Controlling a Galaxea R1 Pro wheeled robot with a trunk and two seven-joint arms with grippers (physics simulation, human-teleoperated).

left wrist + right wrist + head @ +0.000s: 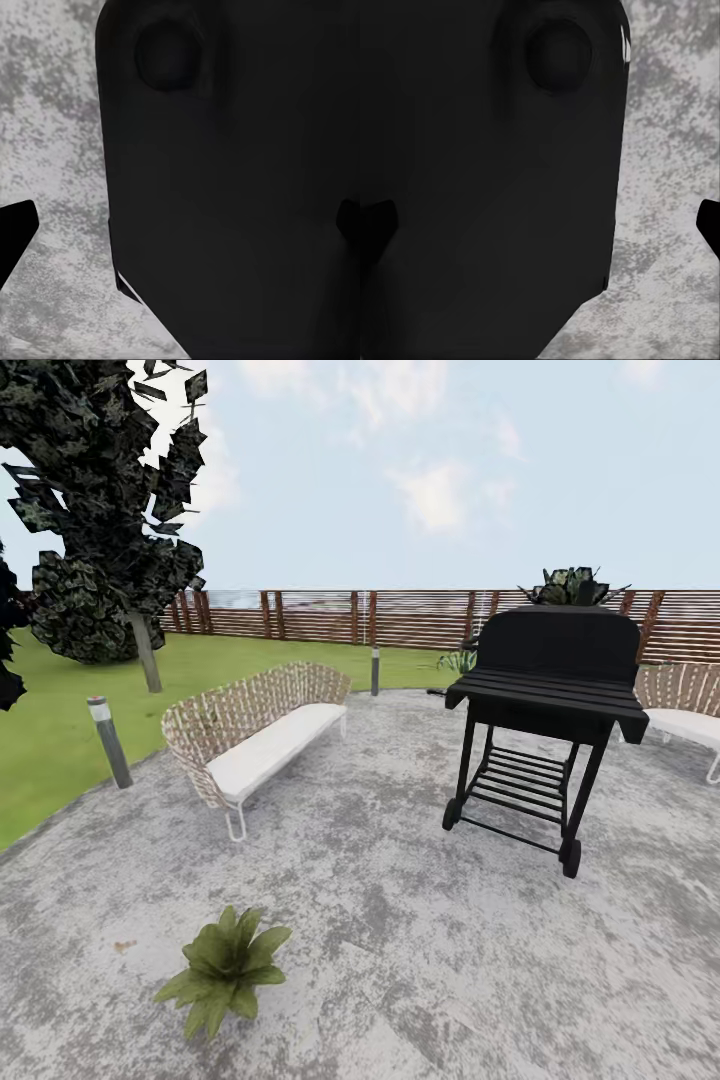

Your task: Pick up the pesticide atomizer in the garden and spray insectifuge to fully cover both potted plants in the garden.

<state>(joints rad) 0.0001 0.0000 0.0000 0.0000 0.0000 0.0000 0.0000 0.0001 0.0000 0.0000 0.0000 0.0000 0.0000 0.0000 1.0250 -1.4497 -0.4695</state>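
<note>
I'm rolling over the paved patio (420,960) with my arms tucked against my dark body, so both wrist cameras look past it at paving. One potted plant (224,970) sits at lower left of the head view. My fingertips (16,232) seem spread wide on both hands, probably released, holding nothing.
</note>
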